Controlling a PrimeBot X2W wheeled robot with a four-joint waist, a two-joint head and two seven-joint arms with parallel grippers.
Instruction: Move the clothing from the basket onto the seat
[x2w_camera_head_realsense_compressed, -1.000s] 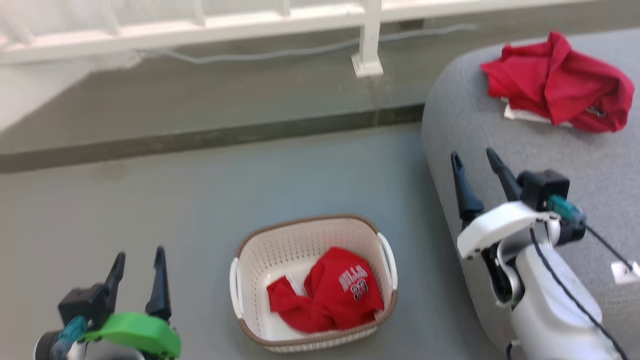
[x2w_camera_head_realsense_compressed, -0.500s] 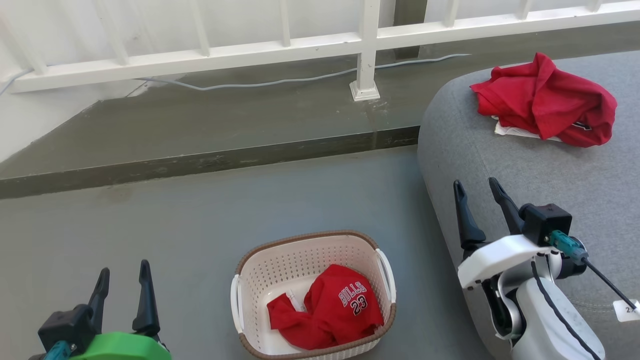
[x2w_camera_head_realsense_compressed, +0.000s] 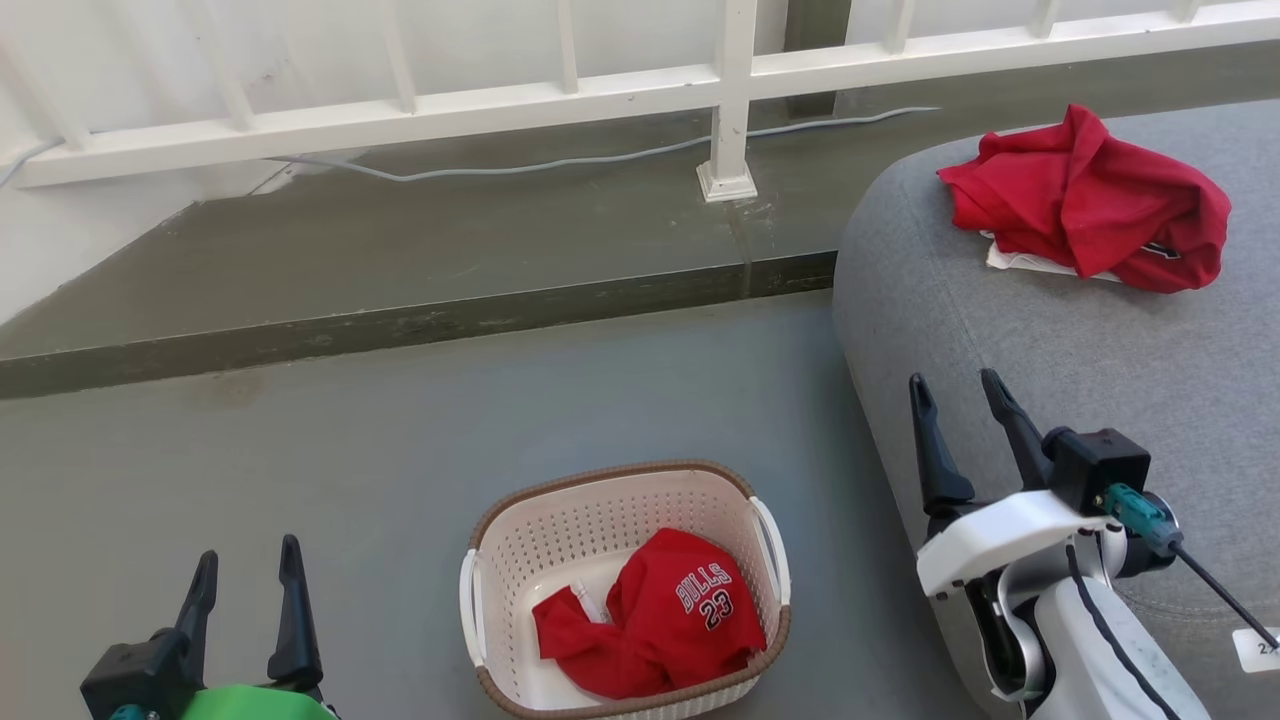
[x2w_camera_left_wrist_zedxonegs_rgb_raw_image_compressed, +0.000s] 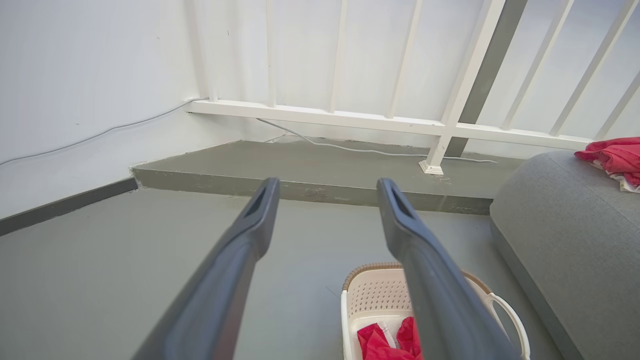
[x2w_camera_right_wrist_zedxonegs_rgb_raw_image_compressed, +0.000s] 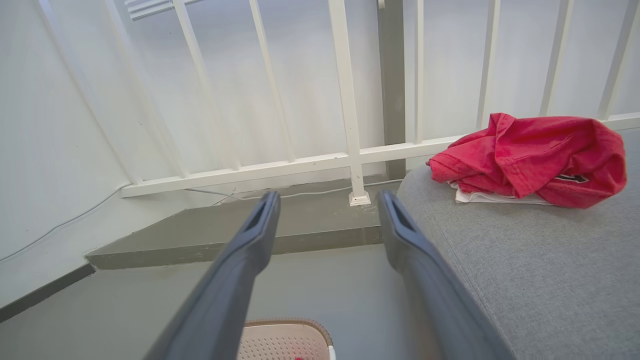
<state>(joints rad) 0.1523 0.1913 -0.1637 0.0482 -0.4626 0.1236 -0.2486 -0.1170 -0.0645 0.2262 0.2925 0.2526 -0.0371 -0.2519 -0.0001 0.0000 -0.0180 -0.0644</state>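
Between my left gripper and right gripper, both spread empty, the cream perforated plastic basket holds crumpled red clothing.

The left end effector had two long, dark, tapering fingers on a black mount above a bright green housing. The right end effector had matching fingers, a white shell, a black block with a teal connector and thin black cable, and a pale forearm.
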